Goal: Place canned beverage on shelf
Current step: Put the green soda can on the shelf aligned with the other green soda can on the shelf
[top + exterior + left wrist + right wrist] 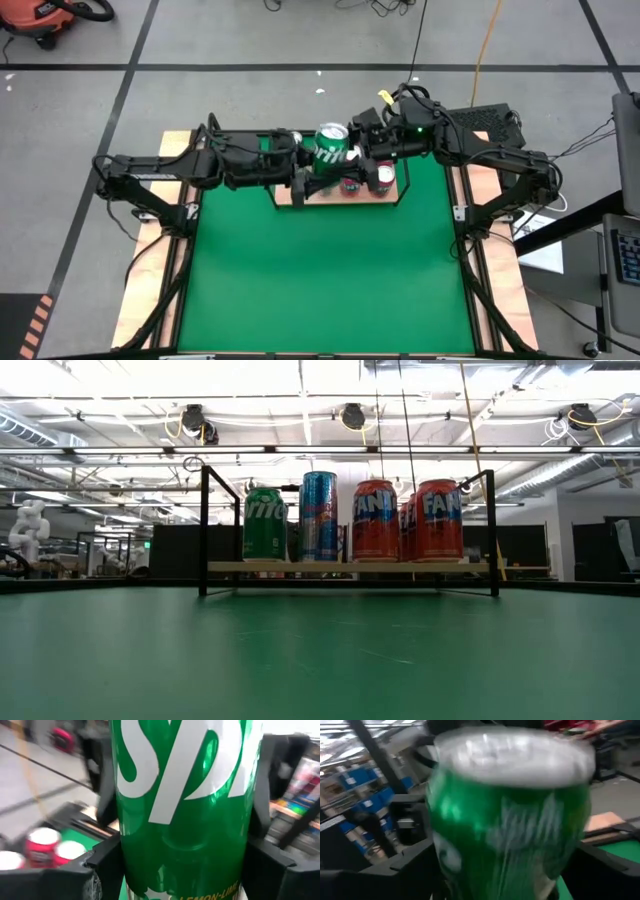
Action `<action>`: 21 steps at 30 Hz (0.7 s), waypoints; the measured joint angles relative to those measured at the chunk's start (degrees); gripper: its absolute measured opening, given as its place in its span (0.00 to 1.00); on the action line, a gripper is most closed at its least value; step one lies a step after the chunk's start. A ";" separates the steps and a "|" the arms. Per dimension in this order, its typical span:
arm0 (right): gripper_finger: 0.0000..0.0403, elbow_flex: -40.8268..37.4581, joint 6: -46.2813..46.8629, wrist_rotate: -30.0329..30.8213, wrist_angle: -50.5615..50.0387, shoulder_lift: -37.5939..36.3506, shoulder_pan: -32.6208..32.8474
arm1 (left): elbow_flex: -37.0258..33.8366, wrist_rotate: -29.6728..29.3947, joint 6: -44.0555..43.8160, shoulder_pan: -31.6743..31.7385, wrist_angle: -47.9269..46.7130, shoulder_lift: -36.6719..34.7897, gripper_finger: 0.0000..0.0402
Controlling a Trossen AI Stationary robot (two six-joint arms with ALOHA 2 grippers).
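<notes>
A green Sprite can (331, 146) hangs in the air above the shelf (350, 567), roughly upright, between my two grippers. My left gripper (312, 160) reaches in from the table's left and is shut on it. My right gripper (354, 148) reaches in from the right, open, its fingers (412, 865) standing on either side of the can's upper part (510, 835). The shelf stands at the table's far middle. On its board stand another green can (265, 525), a blue can (319, 517) and red Fanta cans (375, 520). The low view shows neither gripper. My left gripper pinches the can's round side wall (131, 855) between its two fingers (100, 870), on the lower half of the body near the lemon-lime lettering. The fingers come in level from the table's left. The can is lifted clear of the shelf and stands roughly upright.
The green mat (320, 270) stretches from the shelf to the table's near edge. Pale wooden strips (150, 270) run along both sides of the table. The shelf's black rail (204, 530) rises at each end of the board.
</notes>
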 joint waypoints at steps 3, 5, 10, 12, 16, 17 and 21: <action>0.89 0.00 0.15 2.80 -0.63 -0.13 0.04 | 0.00 -7.39 2.33 -0.91 0.64 0.00 0.74; 0.89 0.00 -0.27 3.77 -0.90 -0.27 0.20 | 0.00 -10.42 4.86 -1.57 1.42 0.00 0.74; 0.86 0.00 -2.66 3.46 -0.44 -0.37 0.30 | 0.00 -11.40 9.84 -2.39 3.68 0.60 0.74; 0.82 -0.01 -3.52 3.52 0.07 -0.26 0.31 | 0.00 -11.33 9.77 -2.37 3.33 0.61 0.74; 0.74 -0.07 -4.30 3.47 0.16 -0.26 0.31 | 0.00 -11.20 9.83 -2.28 3.76 0.96 0.73; 0.72 -0.11 -4.31 3.45 0.19 -0.26 0.31 | 0.00 -11.19 9.81 -2.28 3.54 0.96 0.73; 0.71 -0.11 -4.31 3.70 0.18 -0.25 0.31 | 0.00 -11.04 9.75 -2.30 3.40 0.96 0.73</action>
